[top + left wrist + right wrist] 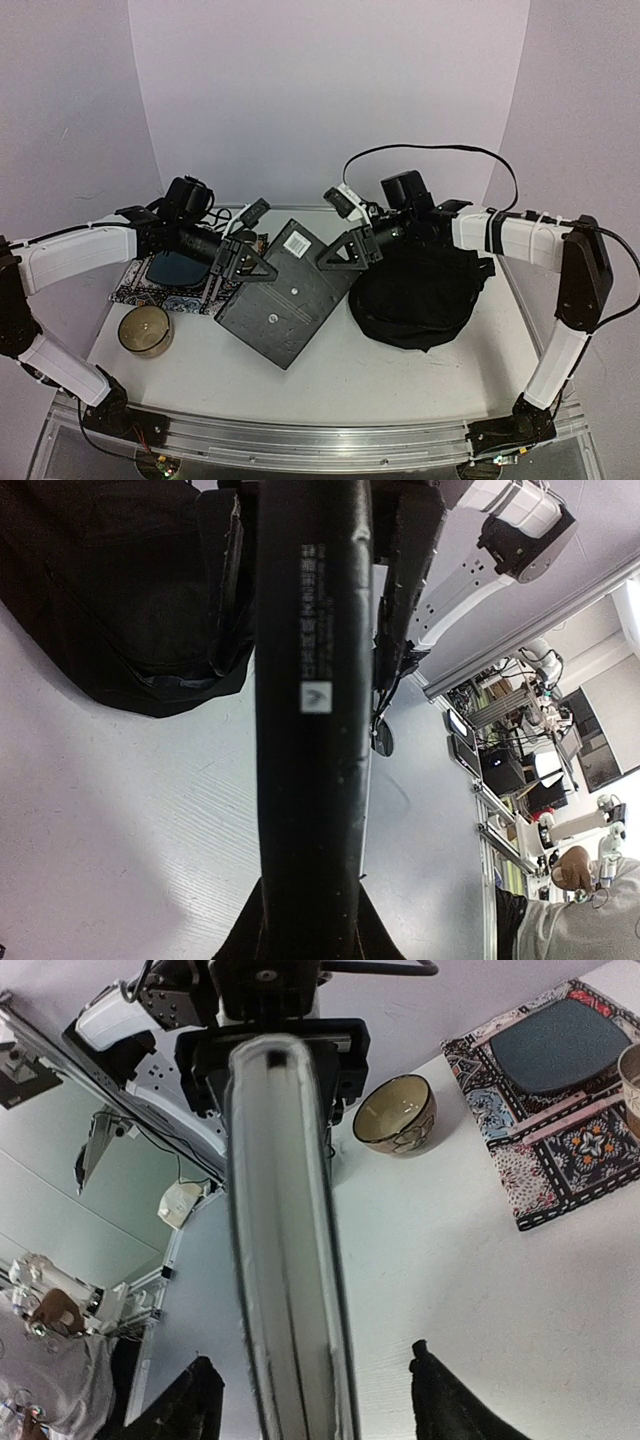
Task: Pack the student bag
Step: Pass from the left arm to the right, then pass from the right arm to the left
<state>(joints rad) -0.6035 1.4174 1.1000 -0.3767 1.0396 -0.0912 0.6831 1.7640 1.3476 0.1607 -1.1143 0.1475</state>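
Observation:
The flat black hardcover notebook [285, 290] hangs tilted over the middle of the table. My left gripper [240, 262] is shut on its spine side; in the left wrist view [310, 920] the jaws press both covers of the notebook [305, 680]. My right gripper [345, 250] is open at the opposite edge. In the right wrist view [310, 1355] its fingers stand wide on either side of the notebook's page edge [285, 1240] without touching it. The student bag [420, 295], a soft black backpack, lies crumpled just right of the notebook, and also shows in the left wrist view [120, 590].
A patterned mat [150, 285] with a dark plate [180, 268] lies at the left under my left arm. A tan glass cup [146, 330] stands on the mat beside the plate. A beige bowl [395, 1115] sits beside the mat [560, 1160].

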